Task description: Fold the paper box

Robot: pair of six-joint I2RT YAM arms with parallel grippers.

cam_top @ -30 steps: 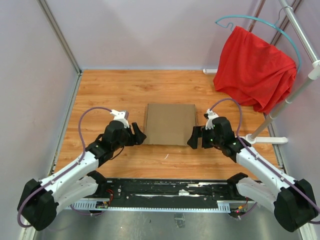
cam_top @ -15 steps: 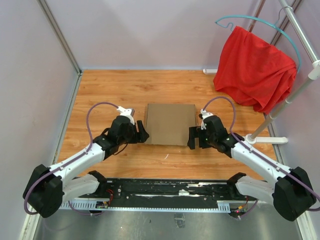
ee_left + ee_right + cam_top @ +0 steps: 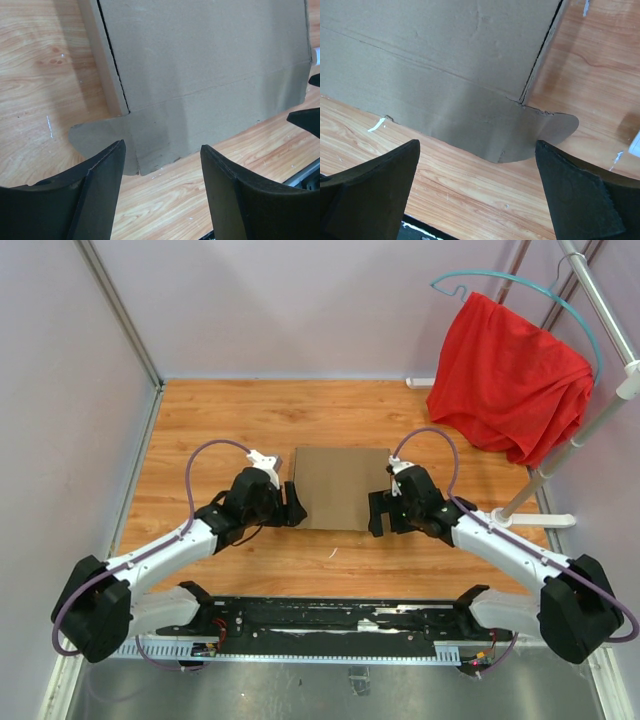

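One box [image 3: 340,487] lies flat on the table [image 3: 200,420], a gripper at each near corner.
Just left of the box sits the left gripper [image 3: 293,512], just right of it the right gripper [image 3: 377,515], equally near, both open and empty; the box's longer side runs between them. Only the wrist views show a rounded tab [image 3: 95,142] jutting from each corner.

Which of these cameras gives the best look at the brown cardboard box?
The top view: the paper box shows there almost whole, on the wooden table. Each wrist view shows only part of it, with a rounded tab.
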